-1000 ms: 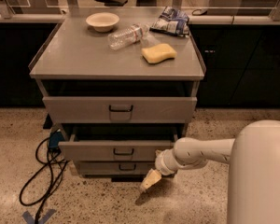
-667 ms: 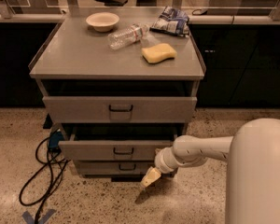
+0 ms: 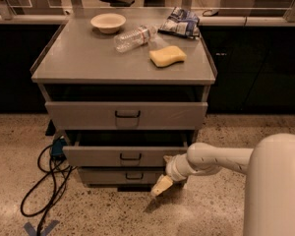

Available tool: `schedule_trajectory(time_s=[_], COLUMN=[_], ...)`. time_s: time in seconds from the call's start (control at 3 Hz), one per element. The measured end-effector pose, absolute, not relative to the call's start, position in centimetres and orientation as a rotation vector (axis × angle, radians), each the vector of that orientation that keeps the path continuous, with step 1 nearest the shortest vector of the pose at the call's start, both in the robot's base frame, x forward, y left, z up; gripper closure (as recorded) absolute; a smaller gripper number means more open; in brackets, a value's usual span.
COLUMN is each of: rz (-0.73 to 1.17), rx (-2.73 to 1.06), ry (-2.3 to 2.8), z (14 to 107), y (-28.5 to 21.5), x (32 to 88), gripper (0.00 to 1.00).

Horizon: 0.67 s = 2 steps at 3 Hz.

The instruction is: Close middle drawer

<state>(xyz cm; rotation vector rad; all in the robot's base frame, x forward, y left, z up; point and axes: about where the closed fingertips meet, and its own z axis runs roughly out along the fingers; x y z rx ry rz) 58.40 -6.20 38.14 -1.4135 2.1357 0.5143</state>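
Note:
The grey cabinet has three stacked drawers. The middle drawer [image 3: 125, 156] is pulled out partway, its flat front with a small dark loop handle standing forward of the lowest drawer [image 3: 122, 176]. The top drawer [image 3: 128, 115] is also out a little. My gripper [image 3: 161, 186] hangs at the end of the white arm, low at the right end of the middle drawer's front, pointing down toward the floor just in front of the lowest drawer.
On the cabinet top [image 3: 83, 58] lie a white bowl [image 3: 108, 22], a clear plastic bottle [image 3: 133, 37], a yellow sponge [image 3: 167, 56] and a chip bag [image 3: 180, 22]. A black cable [image 3: 46, 181] coils on the speckled floor at the left. Dark counters stand behind.

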Motion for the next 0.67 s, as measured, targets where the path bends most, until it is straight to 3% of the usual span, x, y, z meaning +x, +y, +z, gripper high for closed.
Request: schedule_trajectory(time_s=[0.33,0.67], rz=[0.512,0.512], rx=[-1.435,-1.435], ry=[2.05,2.05], z=[38.01,38.01], y=[-7.06,-7.06], x=[62.85,62.85], gripper=[0.0,0.0])
